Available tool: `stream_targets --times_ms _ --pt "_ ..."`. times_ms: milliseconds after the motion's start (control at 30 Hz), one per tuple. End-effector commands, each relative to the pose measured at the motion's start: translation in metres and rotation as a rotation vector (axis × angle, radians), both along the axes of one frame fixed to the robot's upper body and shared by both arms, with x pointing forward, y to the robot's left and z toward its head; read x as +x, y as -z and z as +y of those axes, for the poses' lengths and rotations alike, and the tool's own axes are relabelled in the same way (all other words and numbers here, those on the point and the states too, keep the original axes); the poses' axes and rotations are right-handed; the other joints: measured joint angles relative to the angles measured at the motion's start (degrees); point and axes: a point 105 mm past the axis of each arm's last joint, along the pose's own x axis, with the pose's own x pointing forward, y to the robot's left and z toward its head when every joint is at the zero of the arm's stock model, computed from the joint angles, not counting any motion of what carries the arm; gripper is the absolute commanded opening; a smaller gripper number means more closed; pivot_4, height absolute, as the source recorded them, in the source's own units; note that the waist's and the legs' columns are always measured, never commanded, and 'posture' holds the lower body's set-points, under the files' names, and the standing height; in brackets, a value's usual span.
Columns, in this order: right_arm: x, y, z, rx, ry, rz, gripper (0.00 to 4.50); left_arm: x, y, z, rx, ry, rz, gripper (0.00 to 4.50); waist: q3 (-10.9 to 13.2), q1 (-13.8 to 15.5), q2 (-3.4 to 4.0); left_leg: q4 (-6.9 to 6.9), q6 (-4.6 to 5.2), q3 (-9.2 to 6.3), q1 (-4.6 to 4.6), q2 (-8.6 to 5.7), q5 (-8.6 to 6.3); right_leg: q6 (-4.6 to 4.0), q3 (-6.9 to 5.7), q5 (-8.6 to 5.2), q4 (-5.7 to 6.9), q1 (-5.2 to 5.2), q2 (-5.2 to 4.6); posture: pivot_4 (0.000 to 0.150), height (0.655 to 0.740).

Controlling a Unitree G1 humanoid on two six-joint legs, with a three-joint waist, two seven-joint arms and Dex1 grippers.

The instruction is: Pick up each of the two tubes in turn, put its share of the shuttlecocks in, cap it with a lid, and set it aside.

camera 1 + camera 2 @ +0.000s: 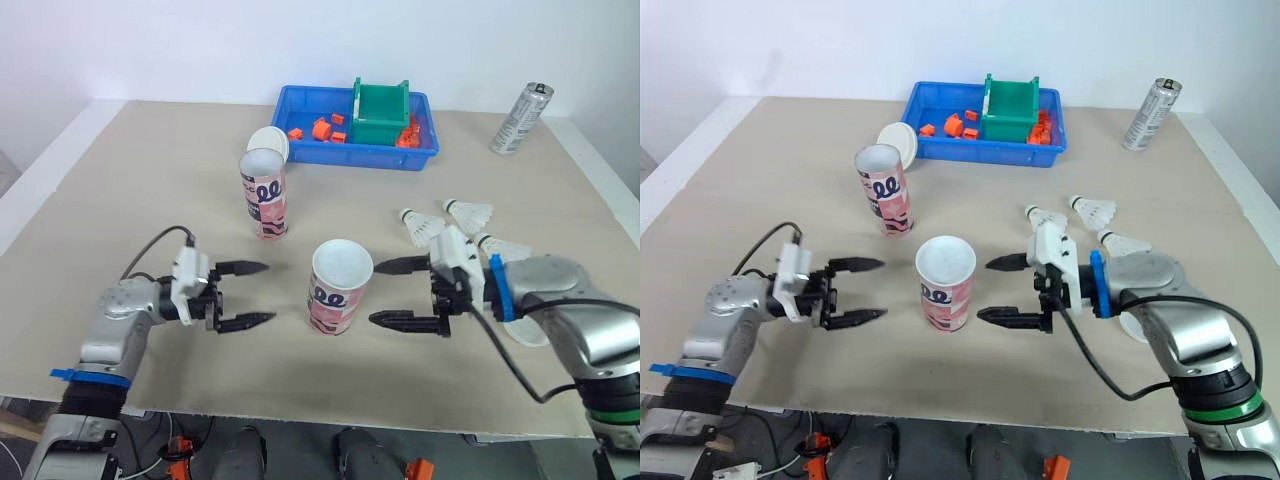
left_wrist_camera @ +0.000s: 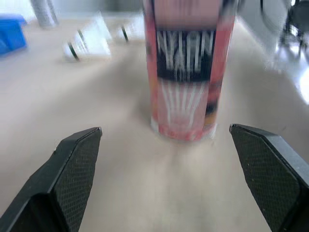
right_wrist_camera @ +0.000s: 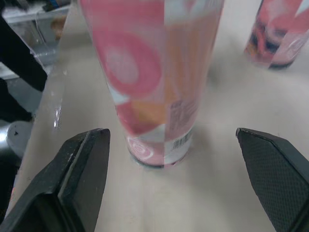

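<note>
Left end effector [image 1: 262, 293]: fingers spread wide, holding nothing, low over the counter [image 1: 120, 200]. Right end effector [image 1: 378, 292]: same, wide open and empty.

The near tube [image 1: 337, 290] stands upright directly between the two end effectors, mouth open. Both sets of fingertips point at it from opposite sides, and neither touches it. In the left wrist view the tube [image 2: 186, 72] sits ahead, centred in the gap between the fingers. In the right wrist view it [image 3: 154, 72] is likewise centred ahead and clear of both pads.

The far tube [image 1: 264, 195] is upright and open, beyond the left end effector and slightly to its inner side, well apart from it.

Three shuttlecocks [image 1: 420, 225] [image 1: 470, 211] [image 1: 500, 245] lie on the counter just beyond the right end effector, near its wrist.

A white lid [image 1: 270, 142] leans against the blue tray [image 1: 340, 160], just past the far tube. The tray is far from both end effectors and holds a green bin [image 1: 380, 115] and orange parts [image 1: 320, 128]. A silver can [image 1: 521, 118] stands far beyond the right end effector, out to its outer side.
</note>
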Motion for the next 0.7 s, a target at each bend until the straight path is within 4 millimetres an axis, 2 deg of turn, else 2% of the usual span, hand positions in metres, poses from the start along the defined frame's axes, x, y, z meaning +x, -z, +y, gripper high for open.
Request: stream_targets --times_ms 33,200,367,700 --pt "0.0 0.005 0.008 0.014 -0.007 -0.028 4.5 -0.017 -0.041 -0.005 -0.069 0.058 -0.034 4.44 0.0 -0.1 -0.04 0.0 -0.01 0.01 0.0 0.0 0.0 0.0 0.01 0.0 0.0 -0.01 -0.01 0.15 0.7384" --pt "0.005 0.005 0.022 0.069 -0.006 -0.063 4.5 -0.031 -0.049 -0.005 -0.065 0.115 0.008 4.44 0.1 -0.3 -0.01 0.01 -0.06 0.04 0.06 0.01 0.03 0.01 0.04 0.0 0.01 0.0 0.03 0.15 0.7384" --pt "0.003 0.015 0.035 0.08 -0.035 -0.063 4.5 -0.036 -0.04 0.002 0.009 0.132 0.054 4.44 0.1 -0.2 -0.01 0.01 -0.08 -0.02 0.1 0.09 0.04 0.0 0.0 0.0 0.04 -0.01 0.15 0.15 0.7384" --pt "0.009 0.015 0.055 0.155 -0.046 -0.101 4.5 -0.037 -0.024 0.015 0.093 0.11 0.057 4.44 0.1 -0.2 0.0 0.0 -0.09 0.01 0.09 0.07 0.04 -0.26 0.02 0.16 0.04 -0.02 0.12 0.15 0.7384"
